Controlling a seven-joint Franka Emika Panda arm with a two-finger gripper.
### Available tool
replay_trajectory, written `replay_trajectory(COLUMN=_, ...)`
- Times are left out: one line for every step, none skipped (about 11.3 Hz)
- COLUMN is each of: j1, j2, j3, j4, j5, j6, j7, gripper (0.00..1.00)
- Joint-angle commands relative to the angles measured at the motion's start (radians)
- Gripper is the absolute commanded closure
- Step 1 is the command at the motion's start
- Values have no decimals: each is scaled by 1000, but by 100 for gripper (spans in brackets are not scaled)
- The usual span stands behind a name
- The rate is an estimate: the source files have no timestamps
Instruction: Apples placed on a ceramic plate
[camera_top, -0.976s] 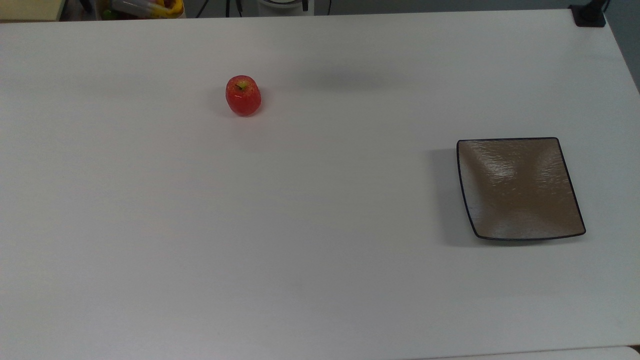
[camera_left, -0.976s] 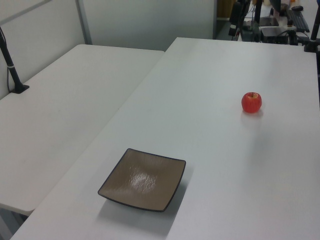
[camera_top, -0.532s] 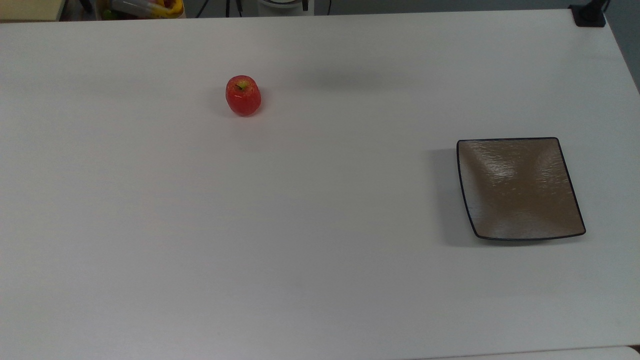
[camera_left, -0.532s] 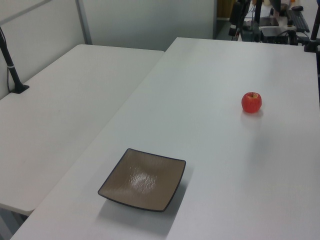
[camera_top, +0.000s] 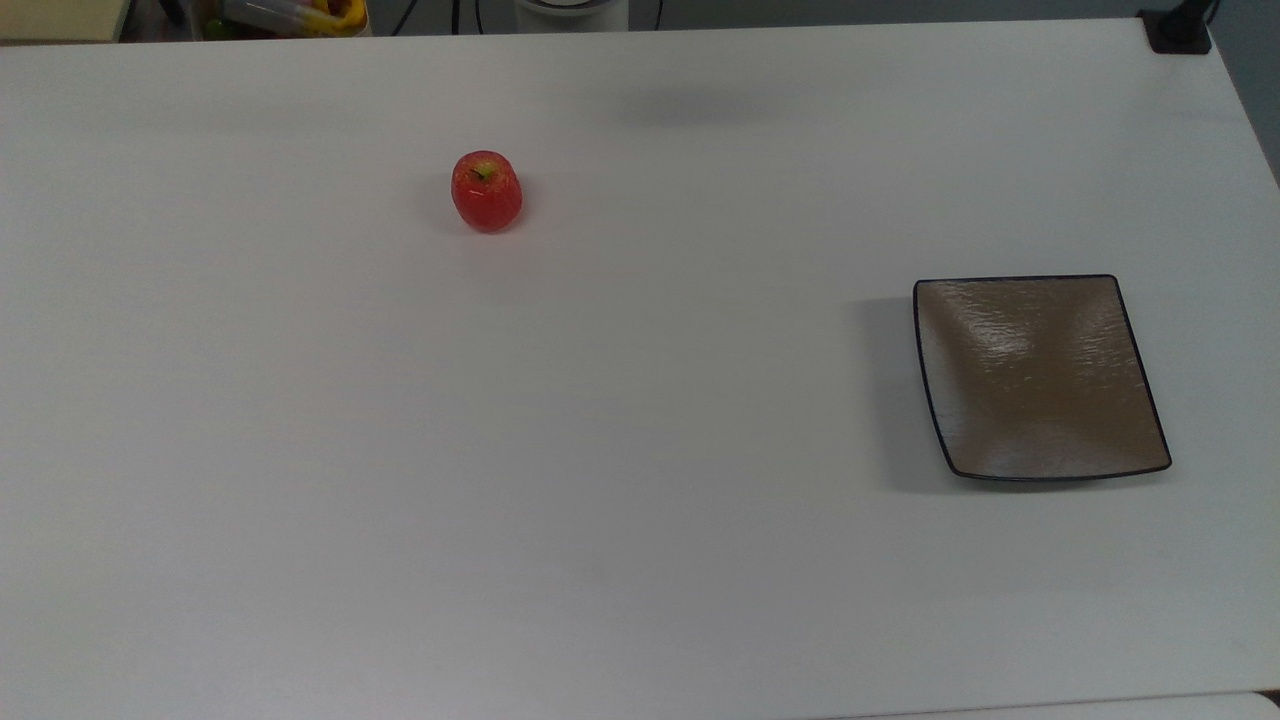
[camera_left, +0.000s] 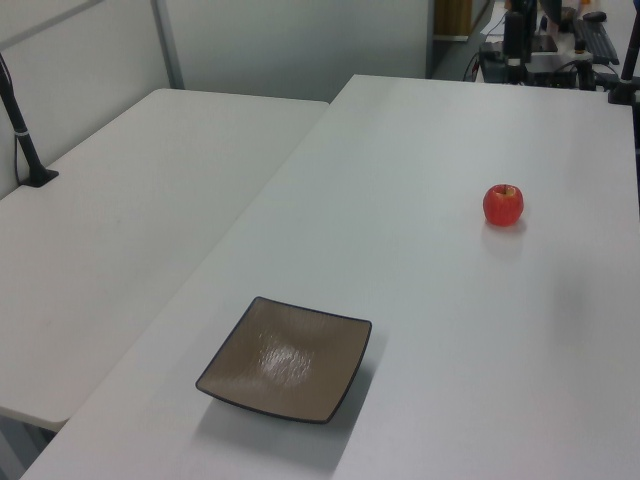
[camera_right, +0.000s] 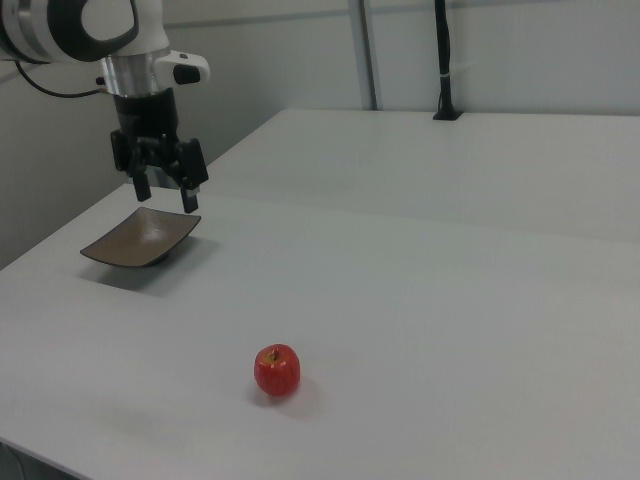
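A small red apple (camera_top: 486, 192) stands upright on the white table, in the upper left of the top view, with nothing touching it. The same apple (camera_left: 503, 204) (camera_right: 277, 370) shows in both side views. The square brown ceramic plate (camera_top: 1040, 380) (camera_left: 285, 358) (camera_right: 140, 240) with a thin black rim lies bare at the top view's right. In the right view my gripper (camera_right: 165, 197) hangs open in the air, fingers pointing down, above the plate's far edge as seen there and far from the apple. Nothing is between its fingers.
A black post on a clamp (camera_top: 1180, 30) (camera_right: 445, 70) stands at the table's corner. A second white table (camera_left: 130, 200) adjoins on the left view's left. The arm's white base (camera_top: 570, 10) and coloured clutter (camera_top: 290, 15) lie past the top view's upper edge.
The faint arm shadow on the table in the top view has slid toward the upper edge. Apple and plate have not moved.
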Motion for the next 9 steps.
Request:
replay_trajectory(j1=9, j2=-92, j3=-21, j4=-133, j5=-4, j6=-51, j7=-43, gripper=0)
replay_trajectory(j1=10, j2=-128, j3=-38, j4=-193, j5=-5, j6=-57, j7=-69, gripper=0)
replay_trajectory(j1=16, j2=-168, j3=-52, j4=-270, j5=-7, j6=-48, j7=-100, gripper=0)
replay_trajectory(j1=16, j2=-195, j3=-53, j4=-340, j5=-15, j6=-40, j7=-137, gripper=0)
replay_trajectory(j1=16, j2=-220, j3=-53, j4=-405, j5=-30, j6=-2, j7=-149, gripper=0)
replay_trajectory(j1=16, j2=-246, j3=-53, j4=-477, j5=-33, j6=70, j7=-153, gripper=0)
replay_trajectory(j1=15, j2=-258, j3=-53, j4=-541, j5=-45, j6=159, j7=-153, gripper=0)
replay_trajectory(j1=15, j2=-257, j3=-52, j4=-582, j5=-62, j6=231, j7=-156, gripper=0)
replay_trajectory(j1=10, j2=-255, j3=-52, j4=-629, j5=-74, j6=312, j7=-168, gripper=0)
